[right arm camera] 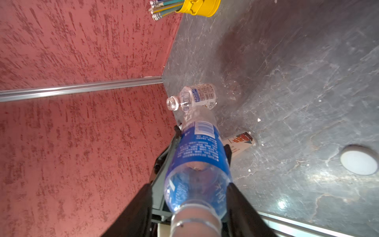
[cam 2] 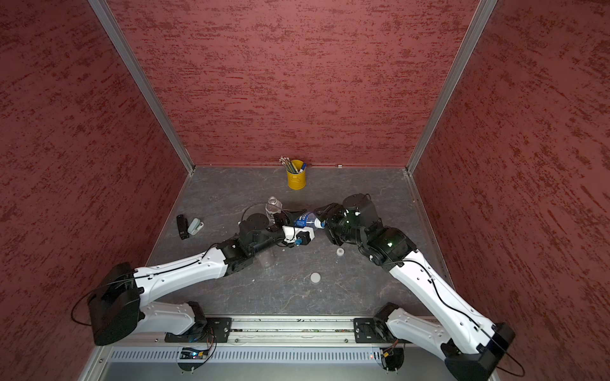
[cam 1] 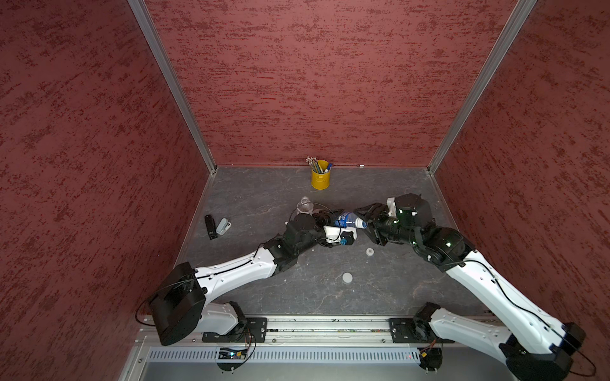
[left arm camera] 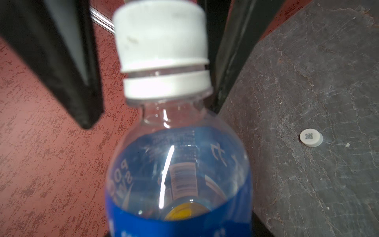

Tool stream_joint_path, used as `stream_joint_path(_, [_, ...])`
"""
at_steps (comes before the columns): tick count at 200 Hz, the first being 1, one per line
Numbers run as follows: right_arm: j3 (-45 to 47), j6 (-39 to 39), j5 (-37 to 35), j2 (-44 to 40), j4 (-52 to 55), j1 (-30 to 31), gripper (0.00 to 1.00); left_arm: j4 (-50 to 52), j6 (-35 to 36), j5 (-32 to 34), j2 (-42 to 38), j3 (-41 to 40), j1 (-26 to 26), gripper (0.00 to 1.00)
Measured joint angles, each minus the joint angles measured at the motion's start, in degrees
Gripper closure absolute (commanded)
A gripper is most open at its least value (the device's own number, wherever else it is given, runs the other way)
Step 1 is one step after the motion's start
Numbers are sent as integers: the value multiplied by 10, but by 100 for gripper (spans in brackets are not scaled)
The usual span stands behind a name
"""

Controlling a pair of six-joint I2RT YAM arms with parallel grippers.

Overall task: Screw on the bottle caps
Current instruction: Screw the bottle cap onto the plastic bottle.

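1. Left gripper. We find it closed on the blue-labelled bottle, with one finger on each side of the label. The bottle is held clear of the table, lying nearly level, its neck toward the right arm.

2. Right gripper. We find its jaws parted wider than the fitted cap, one on either side of it. In the left wrist view a strip of wall shows between one finger and the cap. The other finger sits just beside the white ring under the cap, and we cannot tell whether it touches. This gripper has hold of nothing.

3. Fitted cap. It sits on the bottle's neck. We note a clear band of neck between the cap's lower edge and the white ring beneath it.

4. Loose caps. The small marked cap lies flat on the table near the right gripper, toward the arm bases. The wide cap lies flat further toward the bases, well apart from both grippers.

5. Other bottles. The white-labelled bottle stands upright with an open neck, just behind the left gripper. A clear bottle shows faintly beside the left forearm; we cannot tell how it stands.

6. A yellow pencil cup stands by the back wall.
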State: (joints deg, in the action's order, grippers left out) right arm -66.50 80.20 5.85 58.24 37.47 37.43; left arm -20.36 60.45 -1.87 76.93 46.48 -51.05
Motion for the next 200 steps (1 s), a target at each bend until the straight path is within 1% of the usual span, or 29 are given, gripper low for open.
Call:
stream_joint_path(17, [-31,-37,-26,-10,20,0,19,12,-4,-8,0,0,4,47])
stream_joint_path(35, [-58,-104,-57,-30,35,0,10,33,-9,-18,-1,0,14,47])
stream_joint_path(54, [-79,-223,-77,-43,42,0,6,61,-17,-41,-5,1,27,47])
stream_joint_path(67, [-82,-343,-75,-45,38,0,4,91,-26,-69,-10,8,38,48])
stream_joint_path(81, [-82,-486,-58,-45,41,0,5,118,-37,-103,-15,18,51,47])
stream_joint_path(95, [-95,-642,-11,-31,63,0,5,147,-47,-137,-19,32,63,48])
stream_joint_path(97, [-97,-654,-7,-29,66,0,5,152,-48,-142,-19,35,65,48])
stream_joint_path(115, [-130,-854,62,-4,118,0,5,188,-58,-180,-20,59,76,48])
stream_joint_path(138, [-153,-1065,110,7,184,0,5,222,-70,-214,-20,79,82,48])
stream_joint_path(148, [-158,-1141,117,9,208,0,7,230,-71,-224,-20,82,83,48])
stream_joint_path(168, [-177,-1269,119,24,253,0,20,245,-73,-240,-20,82,83,48])
stream_joint_path(174, [-185,-1301,119,33,266,0,23,248,-73,-243,-20,82,83,48])
stream_joint_path(183, [-198,-1340,119,49,281,0,25,252,-73,-249,-20,82,83,48])
stream_joint_path(200, [-212,-1390,120,75,290,0,31,257,-73,-255,-20,83,83,48])
